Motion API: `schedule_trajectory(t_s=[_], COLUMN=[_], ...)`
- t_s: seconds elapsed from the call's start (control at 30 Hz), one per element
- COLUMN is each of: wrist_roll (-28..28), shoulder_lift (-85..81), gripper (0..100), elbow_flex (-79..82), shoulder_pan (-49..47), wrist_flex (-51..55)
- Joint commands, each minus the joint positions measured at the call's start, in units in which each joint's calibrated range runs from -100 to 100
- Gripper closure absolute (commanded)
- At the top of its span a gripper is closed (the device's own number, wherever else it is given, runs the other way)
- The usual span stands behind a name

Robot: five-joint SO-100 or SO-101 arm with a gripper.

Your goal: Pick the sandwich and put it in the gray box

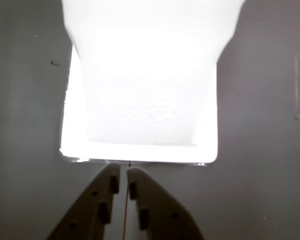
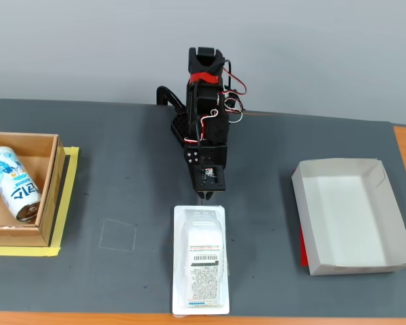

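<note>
The sandwich [image 2: 201, 261] is a flat white plastic-wrapped pack with a barcode and fine print. It lies flat on the dark mat at the front middle in the fixed view. In the wrist view the sandwich [image 1: 145, 100] is overexposed white and fills the upper middle. My gripper [image 2: 204, 198] points down just behind the pack's far edge. In the wrist view the gripper [image 1: 123, 172] has its jaws almost together, tips right at the pack's rim, holding nothing that shows. The gray box [image 2: 348, 217] is a shallow pale tray, empty, at the right.
A brown wooden box [image 2: 49, 196] stands at the left on yellow tape [image 2: 66, 196], with a blue-and-white drink can [image 2: 12, 183] lying in it. A red piece [image 2: 302, 247] peeks from under the gray box. A faint square outline [image 2: 118, 235] marks the mat.
</note>
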Motion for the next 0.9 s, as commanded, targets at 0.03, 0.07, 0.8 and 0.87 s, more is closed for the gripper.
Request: schedule_trajectory(t_s=[0.03, 0.07, 0.8, 0.87], wrist_roll=[-0.1, -0.1, -0.2, -1.1], shoulder_lift=[6.0, 6.8, 34.2, 37.4], gripper=[98, 98, 98, 98], elbow_flex=[-7.2, -8.0, -32.6, -35.3], shoulder_pan=[-0.7, -1.1, -3.1, -3.1], wrist_flex=[-0.7, -0.7, -13.2, -13.7])
